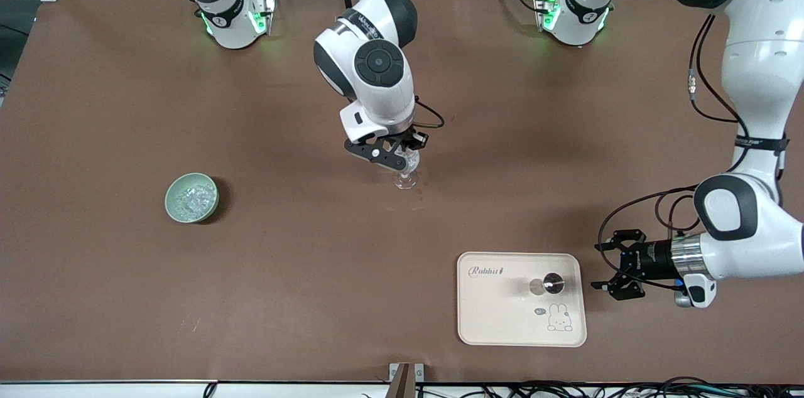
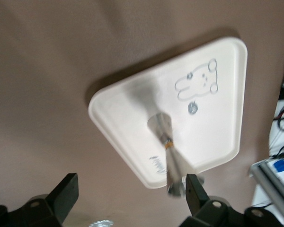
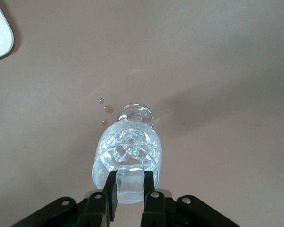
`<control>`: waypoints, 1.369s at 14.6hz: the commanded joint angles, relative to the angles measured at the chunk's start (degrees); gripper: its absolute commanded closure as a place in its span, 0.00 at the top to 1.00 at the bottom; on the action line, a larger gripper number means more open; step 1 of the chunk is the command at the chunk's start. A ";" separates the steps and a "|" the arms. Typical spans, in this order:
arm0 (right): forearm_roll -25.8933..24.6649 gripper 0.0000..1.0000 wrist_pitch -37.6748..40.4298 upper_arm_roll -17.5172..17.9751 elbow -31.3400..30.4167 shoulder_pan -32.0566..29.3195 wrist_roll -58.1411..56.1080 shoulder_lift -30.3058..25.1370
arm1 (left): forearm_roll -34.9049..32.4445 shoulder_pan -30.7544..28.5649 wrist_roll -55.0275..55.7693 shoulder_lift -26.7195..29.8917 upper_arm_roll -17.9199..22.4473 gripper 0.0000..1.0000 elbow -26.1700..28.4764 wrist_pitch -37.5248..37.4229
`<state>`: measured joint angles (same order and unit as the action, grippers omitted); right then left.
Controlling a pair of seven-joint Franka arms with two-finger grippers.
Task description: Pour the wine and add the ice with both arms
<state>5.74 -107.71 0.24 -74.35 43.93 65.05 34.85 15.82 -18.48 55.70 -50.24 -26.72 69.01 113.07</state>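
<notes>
brown surface (image 1: 264, 272), two arms at work. my right end effector (image 1: 402, 156) hangs over the glass (image 1: 406, 175) at mid-surface, clenched on a cube (image 3: 129, 185) of ice held right at the rim; the glass already carries several clear chunks, so the ice step looks partly done. the rest of the ice (image 1: 190, 198) lies in the green bowl (image 1: 169, 200), well apart, toward the right arm's end. a few small drops (image 3: 105, 109) mark the surface just beside the glass foot.

my left end effector (image 1: 612, 272) is moving, released, fingers spread, low beside the edge of the cream tray (image 1: 502, 322), toward the left arm's end. on the tray stands a slim metal jigger; it is ungripped. whether wine is already in the glass i cannot tell; i see no colour in it, so i judge the pour not yet done.

open room: broad bare surface lies between bowl, glass and tray. the tray sits near the surface edge closest to the front camera, so the jigger lift wants care there. the right arm's bulk stands over the glass and would need to clear before a pour.
</notes>
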 commanded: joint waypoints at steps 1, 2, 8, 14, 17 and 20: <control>1.03 0.33 0.04 -0.50 1.23 0.46 0.43 0.57 | -3.85 1.50 0.20 7.59 0.36 1.00 1.56 -4.51; 1.03 0.40 0.04 -0.50 1.23 0.46 0.43 0.57 | -6.56 2.04 0.02 9.88 0.27 1.00 1.56 -5.74; 0.85 0.95 0.74 -0.68 1.58 0.29 0.52 0.05 | -21.87 9.77 -2.08 22.36 0.18 1.00 1.65 -16.72; -8.35 1.00 3.64 -2.44 2.02 -4.28 0.17 -10.30 | -22.94 9.60 -22.37 31.15 0.36 1.00 2.35 -22.53; -12.32 1.00 7.77 -2.44 1.93 -10.06 -3.85 -15.40 | -22.85 9.42 -29.58 34.94 0.88 1.00 3.32 -26.74; -12.33 1.00 10.23 -2.44 1.84 -17.54 -12.90 -19.10 | -22.76 8.55 -38.18 37.93 2.72 1.00 4.02 -29.21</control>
<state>-5.59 -98.40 -3.27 -70.11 31.10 57.12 18.87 -6.29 -9.17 23.37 -15.98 -25.60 70.13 84.81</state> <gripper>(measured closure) 0.000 0.000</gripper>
